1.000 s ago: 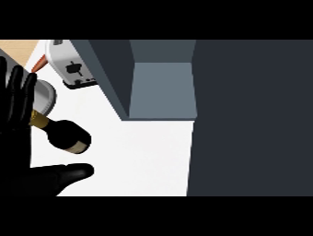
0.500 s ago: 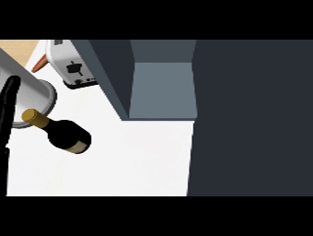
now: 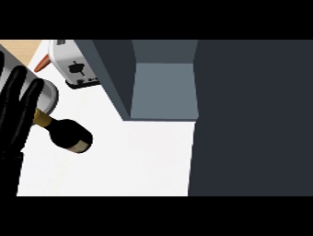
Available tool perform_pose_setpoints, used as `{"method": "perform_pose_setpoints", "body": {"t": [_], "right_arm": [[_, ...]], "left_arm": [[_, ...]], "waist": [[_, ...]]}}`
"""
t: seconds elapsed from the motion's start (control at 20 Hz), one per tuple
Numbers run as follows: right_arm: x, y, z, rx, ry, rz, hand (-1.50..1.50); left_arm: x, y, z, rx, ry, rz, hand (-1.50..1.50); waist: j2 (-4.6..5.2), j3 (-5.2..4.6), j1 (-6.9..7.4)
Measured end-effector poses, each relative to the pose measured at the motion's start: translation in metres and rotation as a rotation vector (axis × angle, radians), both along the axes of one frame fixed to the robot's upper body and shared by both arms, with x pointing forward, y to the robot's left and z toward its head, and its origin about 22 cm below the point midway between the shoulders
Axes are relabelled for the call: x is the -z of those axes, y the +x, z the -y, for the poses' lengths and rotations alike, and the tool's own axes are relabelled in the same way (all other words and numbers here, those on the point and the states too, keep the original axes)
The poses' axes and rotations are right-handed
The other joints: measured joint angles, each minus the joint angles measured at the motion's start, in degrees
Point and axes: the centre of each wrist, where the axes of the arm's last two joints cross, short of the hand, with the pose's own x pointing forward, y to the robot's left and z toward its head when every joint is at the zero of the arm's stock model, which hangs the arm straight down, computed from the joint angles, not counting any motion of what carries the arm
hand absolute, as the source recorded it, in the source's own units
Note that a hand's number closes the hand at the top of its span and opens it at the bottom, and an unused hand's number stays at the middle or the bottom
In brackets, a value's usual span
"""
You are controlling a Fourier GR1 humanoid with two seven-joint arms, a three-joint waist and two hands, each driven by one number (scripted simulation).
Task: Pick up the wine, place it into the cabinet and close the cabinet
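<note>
One head view looks steeply down at the counter [image 3: 118, 166].

A: Counts?
B: One wine bottle [image 3: 65, 133] on the counter [image 3: 132, 161]. One toaster [image 3: 76, 69]. One open cabinet [image 3: 163, 92].
A: Hands?
B: One black hand [image 3: 9, 110] showing, at the left edge. One grey round thing [image 3: 48, 94] behind it, can't tell what.

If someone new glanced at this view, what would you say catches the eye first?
Probably the black left hand, fingers straight, filling the view's left edge. Just right of it the dark wine bottle stands on the white counter, its gold neck toward the hand. Above, the open grey cabinet stands beside a toaster.
</note>
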Motion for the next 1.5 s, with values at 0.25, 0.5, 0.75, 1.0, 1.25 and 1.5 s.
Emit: {"method": "perform_pose_setpoints", "body": {"t": [0.25,0.5,0.75,1.0,1.25,1.5], "right_arm": [[-0.003,0.002,0.0,0.003,-0.009,0.001,-1.5],[-0.008,0.003,-0.004,-0.006,-0.011,0.002,-1.5],[-0.007,0.001,-0.011,-0.023,0.008,-0.012,-1.5],[-0.013,0.004,-0.012,0.005,0.007,-0.006,-1.5],[-0.021,0.007,-0.011,0.035,-0.006,-0.007,-1.5],[-0.019,0.006,-0.008,0.054,-0.018,-0.015,-1.5]], "left_arm": [[-0.008,0.002,-0.003,-0.025,0.033,0.007,-1.5],[-0.015,0.004,-0.009,-0.07,0.069,0.008,-1.5],[-0.022,0.005,-0.013,-0.096,0.118,0.017,-1.5],[-0.028,0.006,-0.013,-0.102,0.129,0.033,-1.5],[-0.034,0.008,-0.019,-0.142,0.138,0.047,-1.5],[-0.032,0.009,-0.03,-0.193,0.156,0.028,-1.5]], "waist": [[-0.09,0.0,0.23],[-0.12,-0.03,0.36],[-0.18,-0.04,0.28],[-0.06,-0.06,0.1],[0.05,-0.08,-0.03],[0.19,-0.1,-0.25]]}}
